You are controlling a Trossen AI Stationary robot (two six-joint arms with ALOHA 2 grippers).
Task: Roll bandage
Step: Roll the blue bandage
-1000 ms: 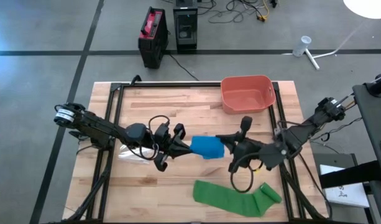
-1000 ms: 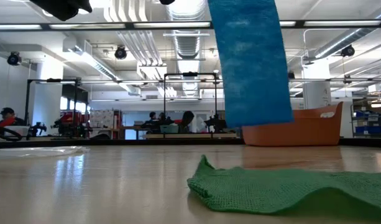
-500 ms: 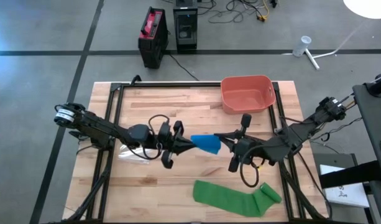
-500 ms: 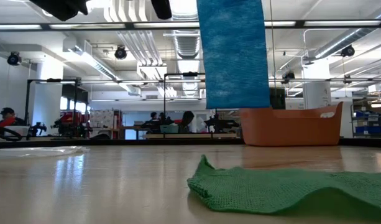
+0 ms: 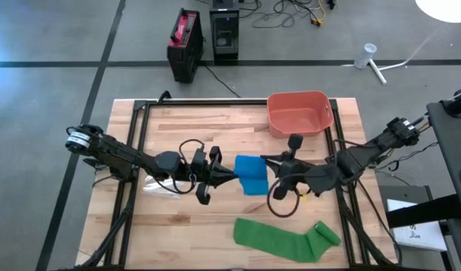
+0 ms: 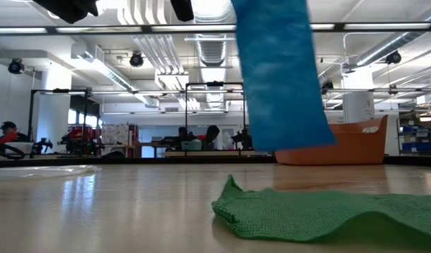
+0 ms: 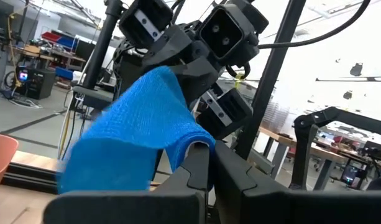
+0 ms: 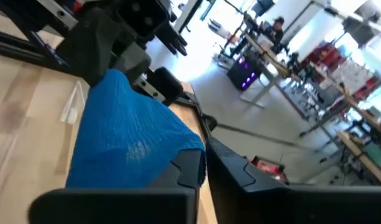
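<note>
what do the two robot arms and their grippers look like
Both arms are dark, slim and jointed, with loose black cables looping near each wrist. The left gripper and right gripper have matte black, angular fingers. The left arm's base carries a white round marking.

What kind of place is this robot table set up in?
Most likely a large robotics lab or open workshop. Behind the wooden table the low view shows exposed ceiling ducts, rows of workbenches with people seated, and the high view shows electronics boxes and cables on a concrete floor.

In the low view my blue bandage (image 6: 278, 77) is blurred and runs off the top edge — the green bandage (image 6: 327, 214) is cut off at right.
</note>
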